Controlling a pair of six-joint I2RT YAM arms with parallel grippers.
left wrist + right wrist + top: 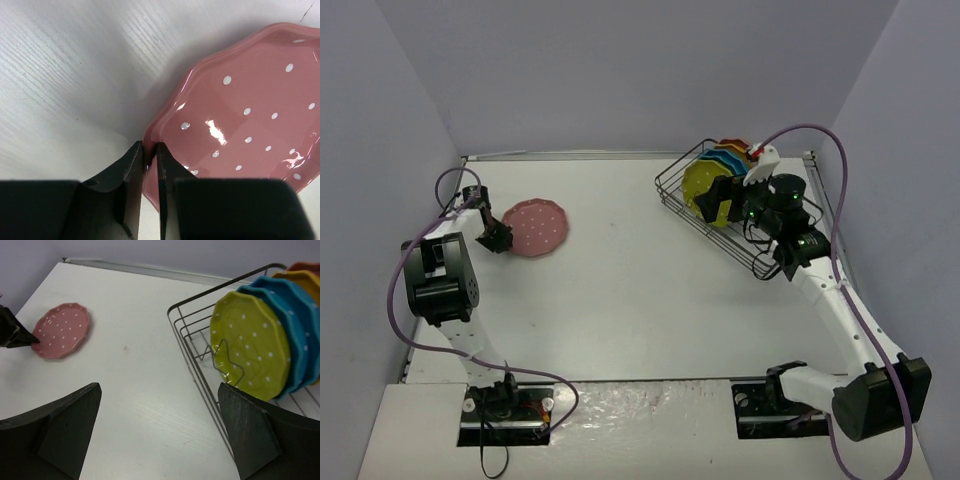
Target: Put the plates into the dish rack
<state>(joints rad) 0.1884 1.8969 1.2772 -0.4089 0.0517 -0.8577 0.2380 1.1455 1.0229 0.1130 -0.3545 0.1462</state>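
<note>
A pink plate (pixel 535 228) (pixel 250 110) (pixel 61 330) lies flat on the white table at the left. My left gripper (pixel 501 240) (pixel 150 150) is shut on its near-left rim, which is pinched between the two black fingers. The black wire dish rack (pixel 761 263) (pixel 197 371) stands at the back right. In it, upright in a row, are a lime green plate (pixel 703 183) (pixel 250 345), teal blue plates (pixel 300 325), an orange plate (pixel 306 280) and a reddish plate (pixel 306 266). My right gripper (pixel 722 205) (pixel 160 386) hangs open and empty above the rack's front-left side.
Grey walls close the table on the left, the back and the right; its back edge (pixel 570 155) runs just behind the rack. A purple cable (pixel 448 190) loops beside the left arm. Bare white tabletop (pixel 620 270) lies between the pink plate and the rack.
</note>
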